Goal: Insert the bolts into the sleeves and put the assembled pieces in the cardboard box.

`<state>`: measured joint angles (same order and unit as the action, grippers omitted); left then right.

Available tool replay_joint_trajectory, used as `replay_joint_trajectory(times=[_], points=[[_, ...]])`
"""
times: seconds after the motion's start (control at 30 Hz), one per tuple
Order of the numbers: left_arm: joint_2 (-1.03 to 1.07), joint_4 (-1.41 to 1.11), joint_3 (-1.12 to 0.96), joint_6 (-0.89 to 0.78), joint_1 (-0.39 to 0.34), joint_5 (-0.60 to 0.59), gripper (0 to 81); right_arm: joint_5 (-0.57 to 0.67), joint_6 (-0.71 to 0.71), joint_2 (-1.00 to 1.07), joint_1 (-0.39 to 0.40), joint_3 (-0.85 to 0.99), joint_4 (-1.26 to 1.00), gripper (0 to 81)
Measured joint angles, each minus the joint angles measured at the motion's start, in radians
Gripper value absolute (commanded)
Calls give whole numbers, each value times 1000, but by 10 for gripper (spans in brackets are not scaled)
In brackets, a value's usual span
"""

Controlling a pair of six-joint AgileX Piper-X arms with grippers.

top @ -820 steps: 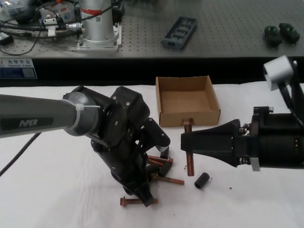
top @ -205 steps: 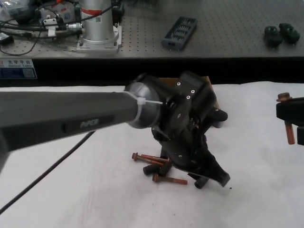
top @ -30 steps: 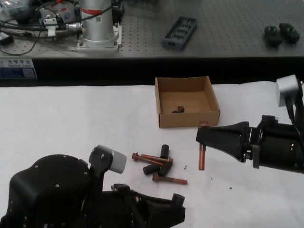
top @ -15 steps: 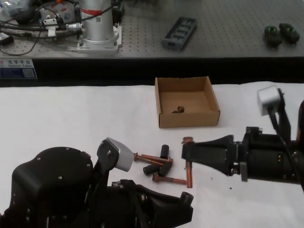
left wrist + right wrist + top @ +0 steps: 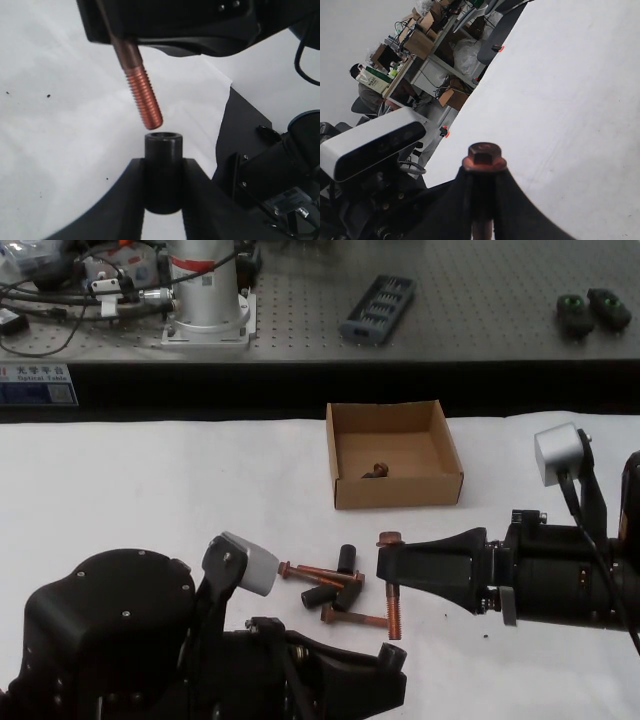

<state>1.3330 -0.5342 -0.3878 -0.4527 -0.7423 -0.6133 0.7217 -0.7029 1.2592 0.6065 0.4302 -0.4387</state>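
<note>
While the left gripper (image 5: 163,172), nearest, pinches a black sleeve (image 5: 163,145), the right gripper (image 5: 392,565) clamps a copper bolt (image 5: 143,97) just above its bore, tip slightly off-centre: insertion is in hand, needing alignment, then a straight push. Beyond lie loose bolts (image 5: 320,572); farther, the cardboard box (image 5: 398,492) holds one piece (image 5: 377,470)

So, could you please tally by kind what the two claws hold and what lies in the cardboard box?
1 bolt, in the right claw
1 sleeve, in the left claw
1 assembled piece, in the cardboard box
Total: 3
</note>
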Motion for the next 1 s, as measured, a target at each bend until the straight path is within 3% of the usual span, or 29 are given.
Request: replay_joint_trajectory(times=[0.37,0.8,1.0], points=[[0,-7,-6,-27,0,0,17,0,0,0,0,0,0,43],[0,-30,-7,-171,39,-17,17,29,0,0,0,0,-8,43],[0,-87,-7,-256,42,30,17,27,0,0,0,3,-22,43]])
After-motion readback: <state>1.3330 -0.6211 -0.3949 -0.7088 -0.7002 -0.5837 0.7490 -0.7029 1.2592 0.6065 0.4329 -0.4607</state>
